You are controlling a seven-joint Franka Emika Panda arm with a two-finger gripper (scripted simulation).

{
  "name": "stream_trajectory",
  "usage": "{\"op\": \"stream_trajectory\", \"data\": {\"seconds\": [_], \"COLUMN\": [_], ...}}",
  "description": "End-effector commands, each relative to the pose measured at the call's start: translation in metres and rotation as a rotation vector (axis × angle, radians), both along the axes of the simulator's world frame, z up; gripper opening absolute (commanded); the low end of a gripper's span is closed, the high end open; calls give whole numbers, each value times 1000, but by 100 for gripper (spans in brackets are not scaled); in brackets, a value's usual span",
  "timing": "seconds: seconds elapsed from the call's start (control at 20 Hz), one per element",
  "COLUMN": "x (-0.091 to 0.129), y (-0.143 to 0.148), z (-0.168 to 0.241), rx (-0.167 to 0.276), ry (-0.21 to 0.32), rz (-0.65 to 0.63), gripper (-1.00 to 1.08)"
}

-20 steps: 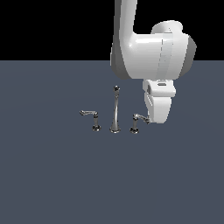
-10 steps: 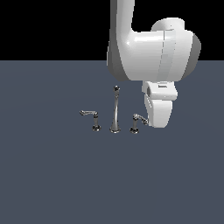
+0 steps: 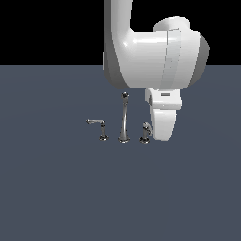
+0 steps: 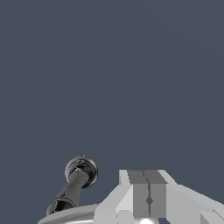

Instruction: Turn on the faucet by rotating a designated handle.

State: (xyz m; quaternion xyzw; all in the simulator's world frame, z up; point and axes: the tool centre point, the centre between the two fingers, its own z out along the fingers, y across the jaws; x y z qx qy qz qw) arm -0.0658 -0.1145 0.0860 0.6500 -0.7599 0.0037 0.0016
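Note:
The chrome faucet has a tall slender spout [image 3: 124,120] between two short lever handles. The handle [image 3: 145,132] stands at the exterior view's right of the spout. Only its post and a short stub of lever show, right against my white hand [image 3: 164,120]. The twin handle [image 3: 97,124] points toward the exterior view's left. In the wrist view my gripper [image 4: 148,192] is shut, pads pressed together with nothing between them. The handle's round foot [image 4: 82,169] and dark post lie beside the fingers, and its chrome lever [image 4: 70,215] runs up to their side.
The faucet set stands on a flat dark grey-blue floor [image 3: 56,188]. My bulky white arm [image 3: 150,52] looms above and behind the right-hand handle.
My hand has shifted toward the exterior view's left, closing on the right-hand handle. That handle's lever jutted rightward before and now shows only as a short stub.

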Motion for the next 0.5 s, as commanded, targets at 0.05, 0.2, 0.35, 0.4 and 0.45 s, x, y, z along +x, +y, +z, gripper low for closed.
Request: {"op": "stream_trajectory", "data": {"seconds": [0.05,0.2,0.35,0.4,0.45], "x": [5,12,18,20,22], "y": [13,31,50,56,63], "z": [0,0,0,0,0], "rx": [1,3,5,6,7], "ry": [0,1,2,2,2], "rz": [7,17,27,31,34], "gripper": [-100,-100,-100,-100,-100]}}
